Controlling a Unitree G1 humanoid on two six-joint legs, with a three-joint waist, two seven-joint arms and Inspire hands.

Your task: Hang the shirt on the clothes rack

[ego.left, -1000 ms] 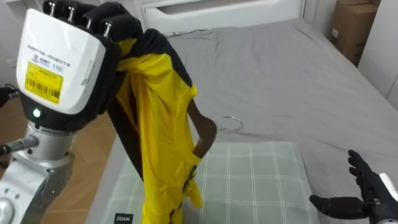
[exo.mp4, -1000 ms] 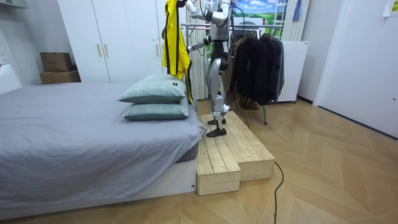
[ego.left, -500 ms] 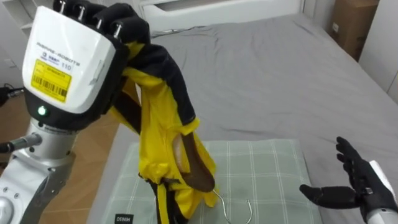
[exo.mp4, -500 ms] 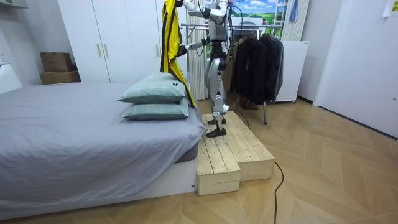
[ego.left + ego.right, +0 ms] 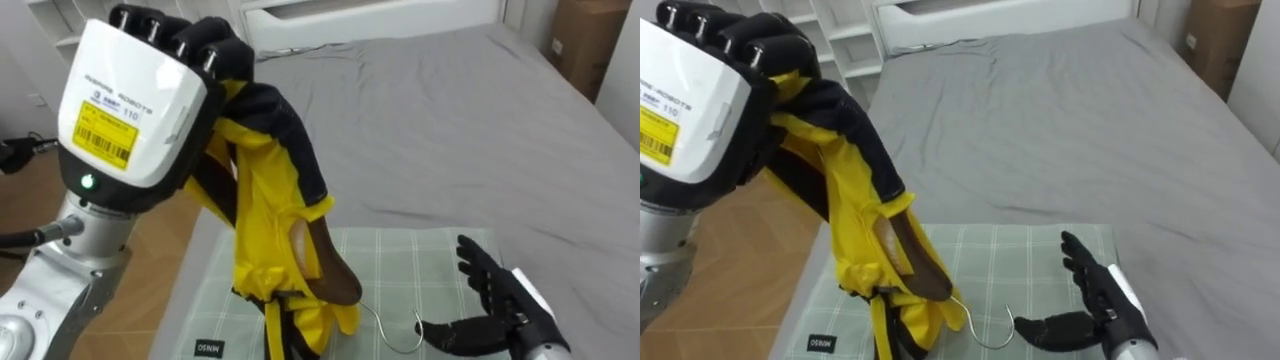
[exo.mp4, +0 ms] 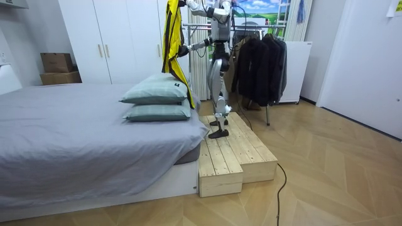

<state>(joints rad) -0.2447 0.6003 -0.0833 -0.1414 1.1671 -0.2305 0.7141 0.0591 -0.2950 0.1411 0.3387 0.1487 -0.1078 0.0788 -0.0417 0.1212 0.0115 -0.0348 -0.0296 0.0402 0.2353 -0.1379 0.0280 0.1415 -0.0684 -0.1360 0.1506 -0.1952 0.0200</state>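
Grey bed (image 5: 430, 120) lay under my two hands, with a green checked pillow (image 5: 420, 260) close below them. I stood on a wooden step (image 6: 232, 150) by the bed, next to a rack of dark coats (image 6: 257, 59). My left hand (image 5: 150, 110) was up high, fingers curled tight round a yellow and black jacket (image 5: 265, 210). The jacket hung down from that hand. A brown wooden hanger (image 5: 330, 270) sat inside it, lower than my left hand, and its wire hook (image 5: 416, 322) poked out toward my right hand (image 5: 495, 300). That hand was spread wide and held nothing. The hook was just beside its thumb.
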